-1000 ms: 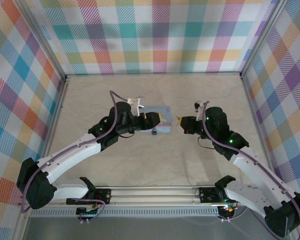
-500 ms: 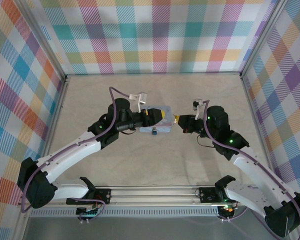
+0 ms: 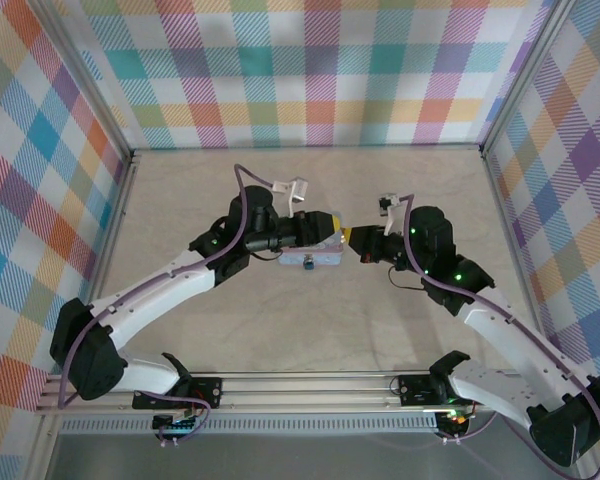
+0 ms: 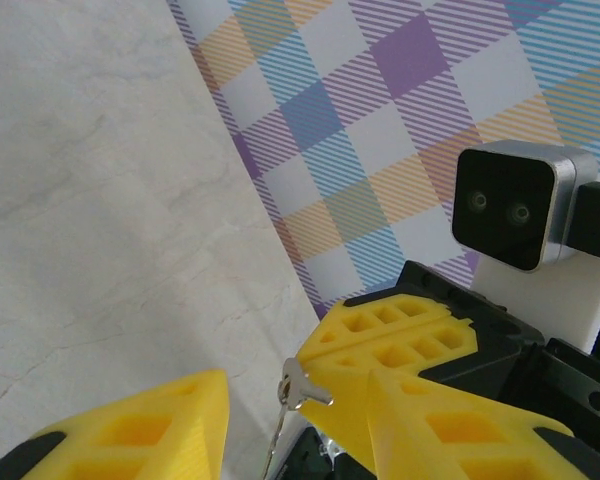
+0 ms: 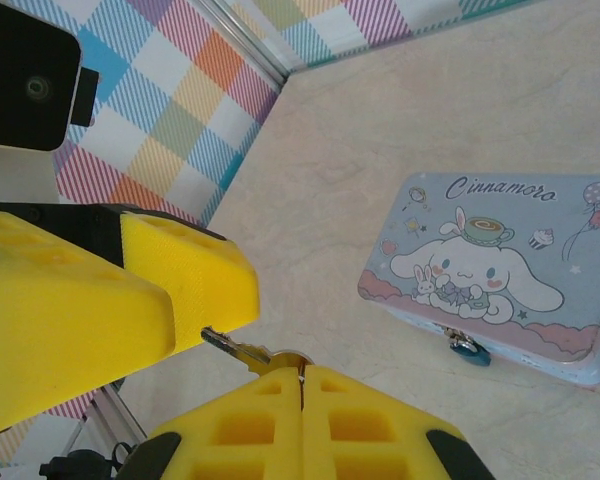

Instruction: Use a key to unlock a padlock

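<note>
The key (image 5: 238,349) is a small silver one, pinched by its head in my right gripper (image 5: 301,372), which is shut on it. Its blade points toward the yellow fingers (image 5: 185,268) of my left gripper (image 4: 298,402). That gripper is open, and the key (image 4: 300,386) stands in the gap between its fingers. The two grippers meet tip to tip over the tin's right edge, left gripper (image 3: 328,227) and right gripper (image 3: 352,238). The padlock (image 5: 467,346), small and dark blue, hangs on the tin's front clasp, also seen from above as the padlock (image 3: 307,266).
The pale blue cartoon tin (image 5: 500,270) lies flat on the beige table (image 3: 310,320), under the left arm's wrist (image 3: 280,238). Plaid walls (image 3: 310,70) close in the back and both sides. The right wrist camera housing (image 4: 520,205) faces the left wrist.
The left gripper has edged to the right above the tin to meet the right gripper. The right gripper has edged left and up with the key.
</note>
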Controlling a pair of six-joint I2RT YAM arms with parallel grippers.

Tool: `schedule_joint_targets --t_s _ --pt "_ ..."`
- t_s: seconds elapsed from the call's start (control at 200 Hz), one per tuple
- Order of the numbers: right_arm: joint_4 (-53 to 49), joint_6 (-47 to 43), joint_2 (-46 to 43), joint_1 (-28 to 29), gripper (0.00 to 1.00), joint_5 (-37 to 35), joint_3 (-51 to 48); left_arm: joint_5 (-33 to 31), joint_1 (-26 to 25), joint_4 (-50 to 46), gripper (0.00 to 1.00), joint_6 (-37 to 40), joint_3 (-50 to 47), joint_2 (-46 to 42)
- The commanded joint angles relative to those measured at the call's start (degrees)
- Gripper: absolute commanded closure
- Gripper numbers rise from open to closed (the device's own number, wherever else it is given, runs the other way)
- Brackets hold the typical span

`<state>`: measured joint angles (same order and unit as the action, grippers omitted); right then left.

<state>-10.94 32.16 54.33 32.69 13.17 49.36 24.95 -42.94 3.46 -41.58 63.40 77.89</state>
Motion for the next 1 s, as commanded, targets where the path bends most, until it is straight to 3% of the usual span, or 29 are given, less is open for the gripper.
schedule_joint_targets --t_s 0.0,0.56,0.83,0.88,0.995 --pt "1.44 0.09 0.17 0.53 0.97 1.07 1.87 1.31 0.04 1.97 0.59 -0.14 1.95 0.17" --pt "1.45 0.00 0.95 1.41 0.97 1.33 2.14 0.72 -0.61 0.27 0.78 1.20 3.05 2.08" --pt "1.35 -0.03 0.01 1.59 0.94 0.98 1.55 0.63 -0.59 0.15 1.00 1.77 2.28 1.94" --pt "1.36 0.02 -0.16 1.59 0.89 0.98 1.39 0.58 -0.59 0.12 1.00 1.87 2.17 1.75" --pt "0.97 0.35 -0.85 1.61 0.61 0.01 1.18 -0.06 -0.61 -1.15 1.00 2.95 2.34 1.31"
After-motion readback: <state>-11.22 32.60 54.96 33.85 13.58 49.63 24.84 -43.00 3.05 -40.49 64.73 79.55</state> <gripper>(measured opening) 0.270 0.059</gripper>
